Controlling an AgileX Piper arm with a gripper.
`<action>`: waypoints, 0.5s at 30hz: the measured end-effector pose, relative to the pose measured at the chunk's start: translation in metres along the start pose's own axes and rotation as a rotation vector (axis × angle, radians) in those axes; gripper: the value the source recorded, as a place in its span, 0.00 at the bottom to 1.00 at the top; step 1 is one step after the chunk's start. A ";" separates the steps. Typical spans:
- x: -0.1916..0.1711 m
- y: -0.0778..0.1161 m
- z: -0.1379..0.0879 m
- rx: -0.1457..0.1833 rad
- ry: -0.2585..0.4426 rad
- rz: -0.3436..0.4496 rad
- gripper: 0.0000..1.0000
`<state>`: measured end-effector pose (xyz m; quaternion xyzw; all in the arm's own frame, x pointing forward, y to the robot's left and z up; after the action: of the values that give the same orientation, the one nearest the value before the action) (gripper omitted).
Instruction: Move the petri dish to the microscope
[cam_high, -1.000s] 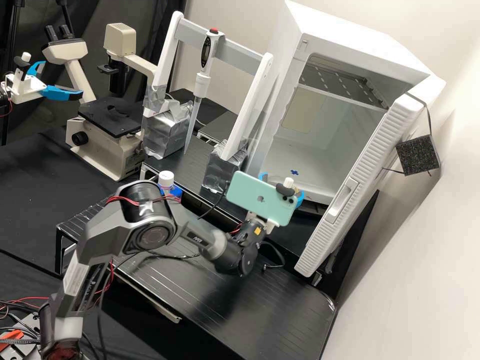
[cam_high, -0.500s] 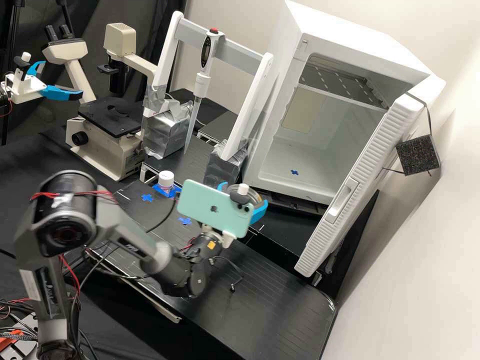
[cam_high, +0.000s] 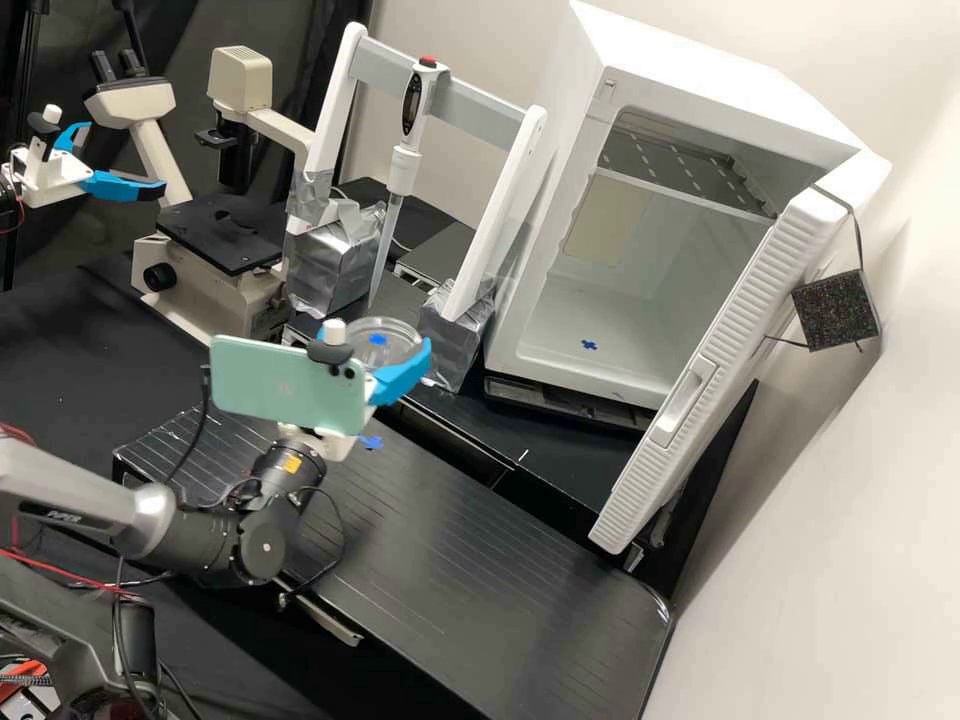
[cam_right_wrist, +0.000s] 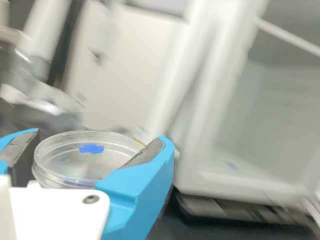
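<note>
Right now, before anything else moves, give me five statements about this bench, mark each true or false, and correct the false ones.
1. The clear, round, shallow petri dish is held between the claw's blue fingers. True.
2. The beige microscope has a flat black stage. True.
3. The dish rests on that stage. False: the claw holds it away from the stage.
4. A blue mark lies on the floor of the white, box-shaped incubator. True.
5. The incubator is closed. False: its ridged white door stands open.
</note>
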<state>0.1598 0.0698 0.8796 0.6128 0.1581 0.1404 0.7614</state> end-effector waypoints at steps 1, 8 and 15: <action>0.001 -0.001 -0.005 0.000 0.028 -0.003 0.00; 0.014 -0.010 -0.033 0.049 0.230 -0.061 0.00; 0.041 -0.017 -0.052 0.113 0.394 -0.168 0.00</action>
<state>0.1762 0.1293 0.8496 0.6000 0.3618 0.1845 0.6892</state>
